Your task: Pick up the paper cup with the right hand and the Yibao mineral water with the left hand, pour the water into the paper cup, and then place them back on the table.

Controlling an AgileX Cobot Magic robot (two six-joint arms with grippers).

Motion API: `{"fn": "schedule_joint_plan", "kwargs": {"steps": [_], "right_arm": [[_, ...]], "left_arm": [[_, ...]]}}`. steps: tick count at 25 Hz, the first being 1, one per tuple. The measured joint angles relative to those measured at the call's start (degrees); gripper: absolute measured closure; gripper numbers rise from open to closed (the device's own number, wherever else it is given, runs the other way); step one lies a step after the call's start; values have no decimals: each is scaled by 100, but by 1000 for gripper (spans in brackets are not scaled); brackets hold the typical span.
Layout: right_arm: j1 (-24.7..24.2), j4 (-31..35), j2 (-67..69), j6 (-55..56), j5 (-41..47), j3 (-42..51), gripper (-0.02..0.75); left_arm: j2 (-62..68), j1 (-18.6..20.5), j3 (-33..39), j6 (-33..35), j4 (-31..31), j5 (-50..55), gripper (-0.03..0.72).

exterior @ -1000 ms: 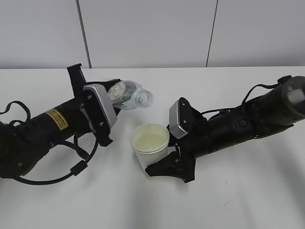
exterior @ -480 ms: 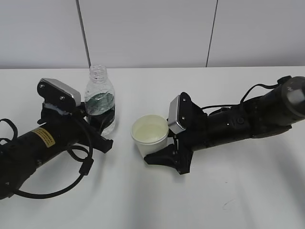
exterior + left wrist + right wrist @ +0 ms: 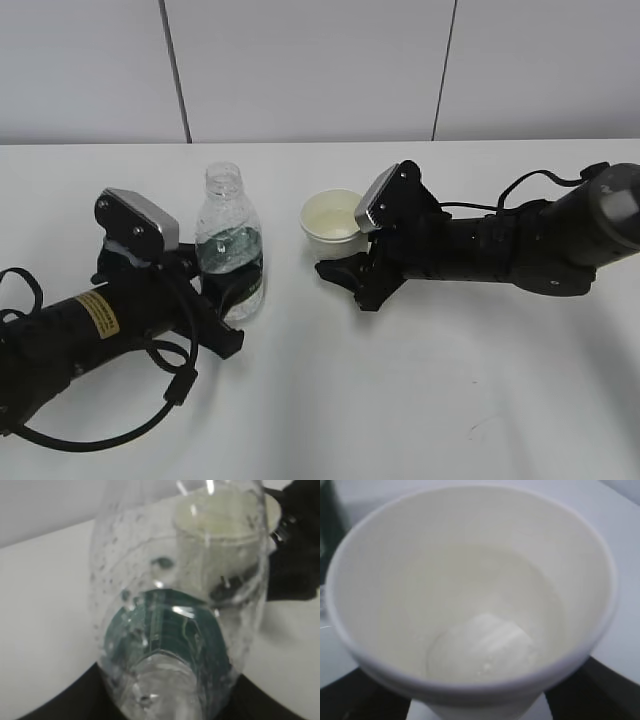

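The Yibao mineral water bottle (image 3: 230, 240) stands upright and uncapped at left centre, nearly empty, with droplets inside. My left gripper (image 3: 236, 300) is shut on its lower body at the green label. In the left wrist view the bottle (image 3: 175, 605) fills the frame between the black fingers (image 3: 75, 702). The paper cup (image 3: 333, 222) is upright at centre, low over or on the table (image 3: 450, 400). My right gripper (image 3: 337, 258) is shut on its lower wall. In the right wrist view the cup (image 3: 470, 580) holds a little clear water, with a finger (image 3: 600, 690) on either side.
A small dark scuff mark (image 3: 482, 428) is on the tabletop at the front right. A grey panelled wall (image 3: 320, 70) runs behind the table's far edge. The left arm's black cable (image 3: 150, 400) loops on the table at the front left.
The bottle has swung from tilted over the cup to upright and come down at the left. The right gripper has carried the cup back and to the right, away from the bottle.
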Motion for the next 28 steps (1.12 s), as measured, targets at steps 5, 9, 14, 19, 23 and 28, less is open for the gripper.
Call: {"fn": "schedule_joint_plan", "kwargs": {"steps": [5,9,14,19,23,28], "right_arm": [[0,1010,288,-413,-188,73,212],[0,1618,466,-698,-735,216,213],[0,1792,544,-830,-893,216,213],[0,1933,759,-853,-1141,216,213],[0,2035,881,-866,-1397,216,213],[0,2045,879,-866,-1395,216,199]], "left_arm": [[88,0,0,-10,239,19,375],[128,0,0,-17,239,-2,375],[318,0,-82,-27,239,-58,375],[469,0,-249,-27,233,-160,375],[468,0,-249,-34,191,-161,373],[468,0,-249,-371,133,-140,236]]}}
